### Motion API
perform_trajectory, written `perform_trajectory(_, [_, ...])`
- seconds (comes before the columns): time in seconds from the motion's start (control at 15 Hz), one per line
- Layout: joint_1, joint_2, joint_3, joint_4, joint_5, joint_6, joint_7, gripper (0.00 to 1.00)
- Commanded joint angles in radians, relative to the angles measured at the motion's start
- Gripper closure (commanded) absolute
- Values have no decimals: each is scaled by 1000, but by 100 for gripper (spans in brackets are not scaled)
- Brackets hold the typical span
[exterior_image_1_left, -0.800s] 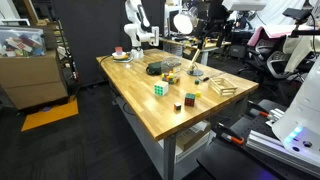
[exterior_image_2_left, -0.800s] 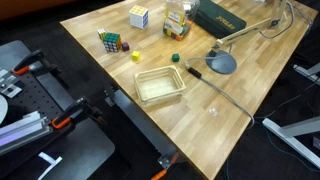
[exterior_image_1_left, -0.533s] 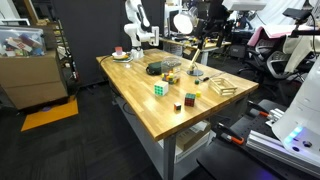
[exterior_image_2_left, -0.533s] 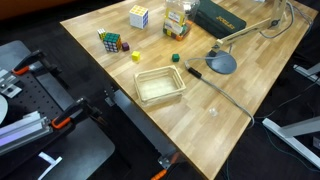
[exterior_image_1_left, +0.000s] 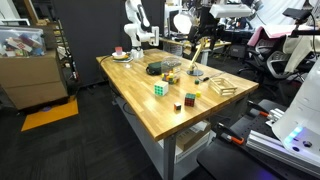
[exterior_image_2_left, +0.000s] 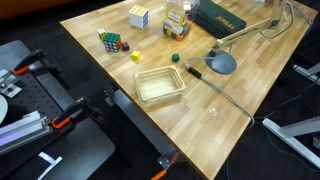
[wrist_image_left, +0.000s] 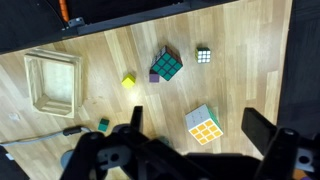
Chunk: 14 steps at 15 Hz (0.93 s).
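Overhead, gripper (wrist_image_left: 196, 120) spread wide — cube (wrist_image_left: 205, 127) beneath

The worktop (wrist_image_left: 250, 60) is pale wood with fine grain. The big puzzle cube (wrist_image_left: 204, 125) shows a grid of white, yellow and orange squares. The darker cube (wrist_image_left: 166, 65) is mostly green and red. There's a yellow block (wrist_image_left: 128, 81) and a green block (wrist_image_left: 103, 125) too.
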Motion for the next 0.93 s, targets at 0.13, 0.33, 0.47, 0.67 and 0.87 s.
perform_trajectory(0.13, [10, 70, -11, 35, -7, 14, 12, 0])
perform_trajectory(0.33, [10, 71, -11, 39, -7, 14, 12, 0])
perform_trajectory(0.47, [1, 117, 0, 61, -12, 45, 35, 0])
perform_trajectory(0.67, [11, 236, 4, 140, 31, 83, 78, 0])
perform_trajectory(0.87, [2, 386, 14, 259, 5, 135, 172, 0])
